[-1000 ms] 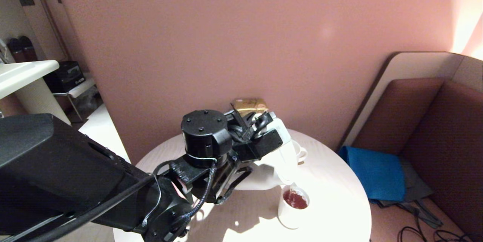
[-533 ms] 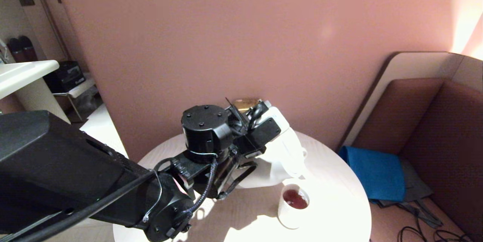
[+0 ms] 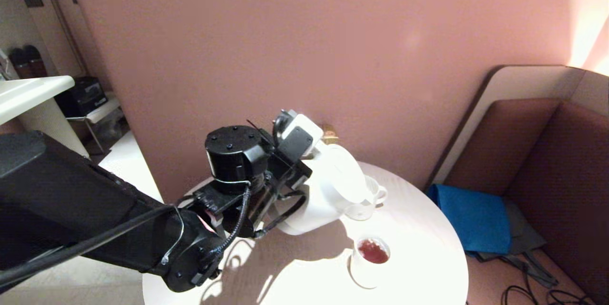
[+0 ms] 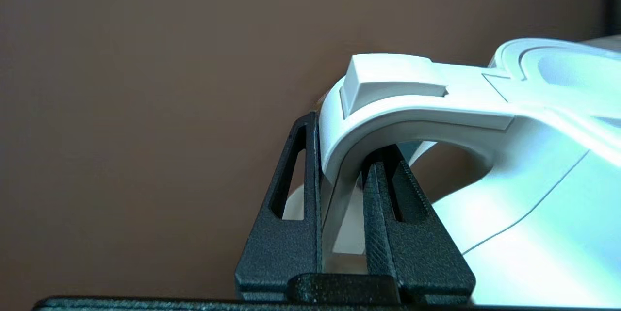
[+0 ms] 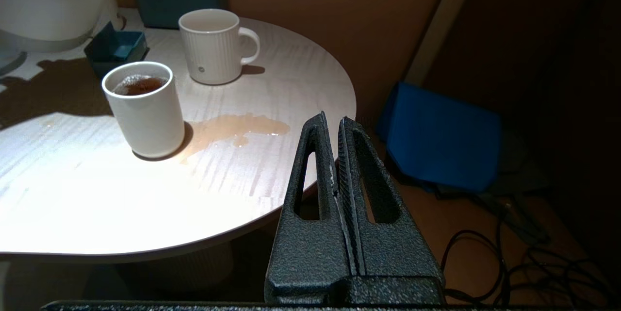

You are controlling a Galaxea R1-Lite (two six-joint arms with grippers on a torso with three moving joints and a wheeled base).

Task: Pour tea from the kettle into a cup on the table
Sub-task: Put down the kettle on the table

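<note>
The left hand [image 4: 342, 214] is clamped on the loop handle [image 4: 388, 102] of the kettle [image 3: 328, 186], one black finger [image 4: 291, 233] on the outer face of the loop and the other inside it, and carries the off-white body above the table [image 3: 428, 267] with its spout end toward the robot's right. The kettle still leans steeply toward that side, its flat lid [image 3: 343, 174] facing up and out; no stream shows at the spout. Out past the spout and nearer the robot stands the cup [image 3: 370, 261], a plain white handleless tumbler, upright, holding reddish-brown tea [image 3: 372, 251] to a little below its rim and standing clear of the kettle. Behind it, close under the kettle's spout side, sits a white mug [image 5: 216, 46] with a loop handle, and a pale brownish puddle [image 5: 233, 129] lies on the table touching the foot of the cup. By these views the pour looks done, and the coming move would turn on the kettle's base going down level on bare table to the left of the cup, away from both vessels. The right hand [image 5: 338, 124], fingers pressed together and holding nothing, hangs parked beyond the table's edge on the robot's right, nearer the cup than the left hand is, though idle
</note>
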